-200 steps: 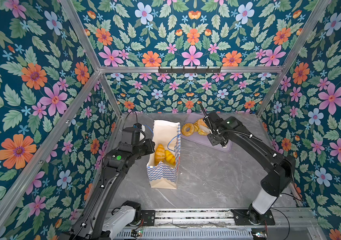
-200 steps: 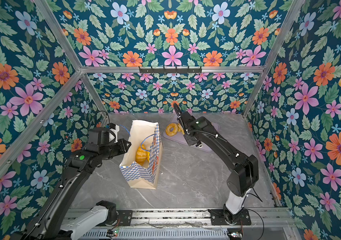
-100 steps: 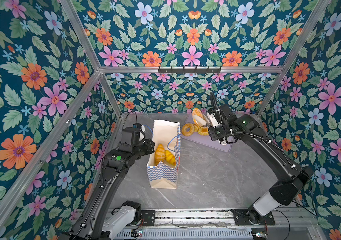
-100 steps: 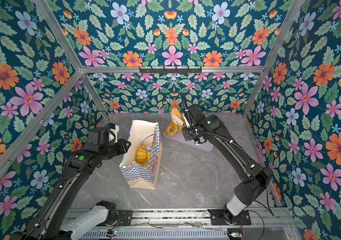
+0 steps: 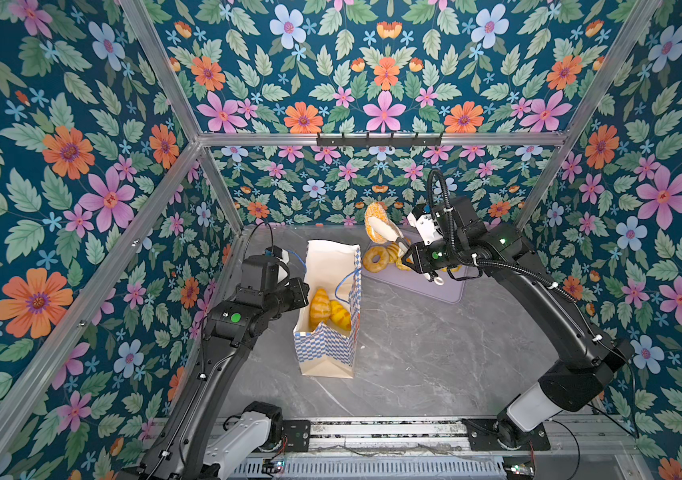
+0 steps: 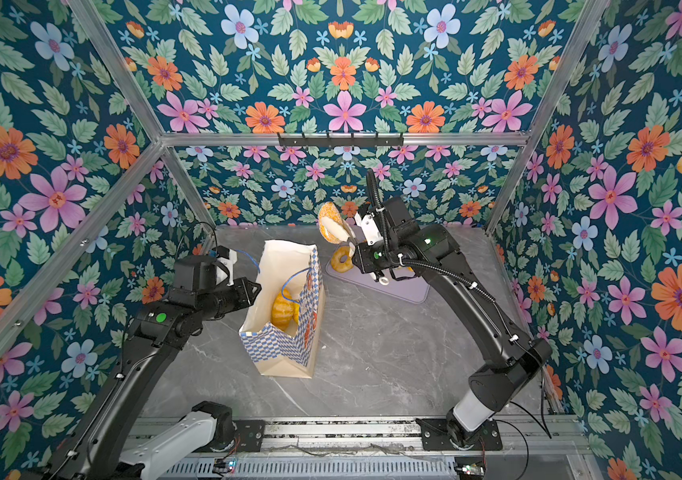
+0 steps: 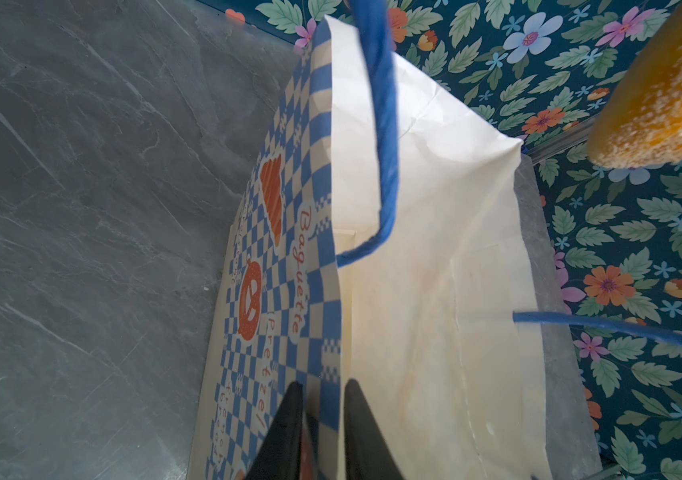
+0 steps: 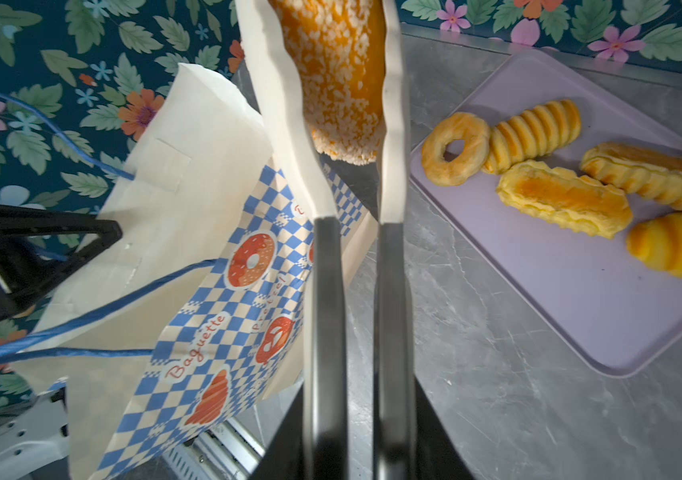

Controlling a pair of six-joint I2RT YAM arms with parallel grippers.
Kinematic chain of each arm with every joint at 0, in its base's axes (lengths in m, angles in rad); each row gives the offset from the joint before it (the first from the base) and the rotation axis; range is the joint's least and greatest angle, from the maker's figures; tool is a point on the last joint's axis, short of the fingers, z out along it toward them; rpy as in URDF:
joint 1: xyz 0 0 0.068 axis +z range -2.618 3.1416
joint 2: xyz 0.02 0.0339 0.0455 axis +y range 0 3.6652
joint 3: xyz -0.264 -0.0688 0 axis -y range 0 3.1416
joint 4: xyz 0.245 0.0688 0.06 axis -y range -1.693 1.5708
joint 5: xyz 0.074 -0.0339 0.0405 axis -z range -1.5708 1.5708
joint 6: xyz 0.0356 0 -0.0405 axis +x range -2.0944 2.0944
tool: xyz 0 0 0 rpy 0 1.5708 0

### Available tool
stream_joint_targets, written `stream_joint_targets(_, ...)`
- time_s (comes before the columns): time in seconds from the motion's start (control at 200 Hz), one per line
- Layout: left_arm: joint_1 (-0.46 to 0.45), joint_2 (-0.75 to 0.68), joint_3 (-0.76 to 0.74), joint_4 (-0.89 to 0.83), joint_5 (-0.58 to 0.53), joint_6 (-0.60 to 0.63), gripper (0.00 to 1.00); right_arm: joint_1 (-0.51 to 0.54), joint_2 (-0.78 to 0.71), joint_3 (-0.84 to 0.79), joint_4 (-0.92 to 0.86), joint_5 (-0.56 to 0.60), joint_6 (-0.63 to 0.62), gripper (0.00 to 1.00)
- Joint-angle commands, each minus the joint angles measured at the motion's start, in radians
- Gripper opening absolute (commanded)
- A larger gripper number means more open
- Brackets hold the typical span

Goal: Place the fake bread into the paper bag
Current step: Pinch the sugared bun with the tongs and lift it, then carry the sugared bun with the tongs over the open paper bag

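We see a grey marbled surface. A blue-checked paper bag stands upright and open toward its left edge. A lilac tray lies along the far edge, near the bag. The left tool pinches the rim of the bag's left wall. The right tool, raised between bag and tray, pinches a sugar-crusted pastry. Five pieces of fake bread rest on the tray. Two croissants lie inside the bag.

We're seeing the paper bag gaping wide mid-frame, its blue handle arching over the right rim, table lying open lower right.
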Motion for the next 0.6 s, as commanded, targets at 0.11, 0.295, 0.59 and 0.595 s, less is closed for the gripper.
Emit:
stream_joint_targets(0.11,0.001,-0.006,-0.001,0.007,-0.001,-0.002,0.20,0.002,0.004,0.020,0.077,-0.121,0.038,0.31)
stream_joint_targets(0.295,0.001,-0.008,0.000,0.004,-0.004,-0.004,0.20,0.009,0.013,0.032,0.100,-0.184,0.059,0.31)
stream_joint_targets(0.59,0.001,-0.014,-0.005,0.003,-0.006,-0.011,0.20,0.040,0.089,0.098,0.101,-0.264,0.072,0.31)
stream_joint_targets(0.595,0.001,-0.014,-0.005,0.003,-0.007,-0.011,0.20,0.041,0.090,0.099,0.100,-0.265,0.072,0.31)
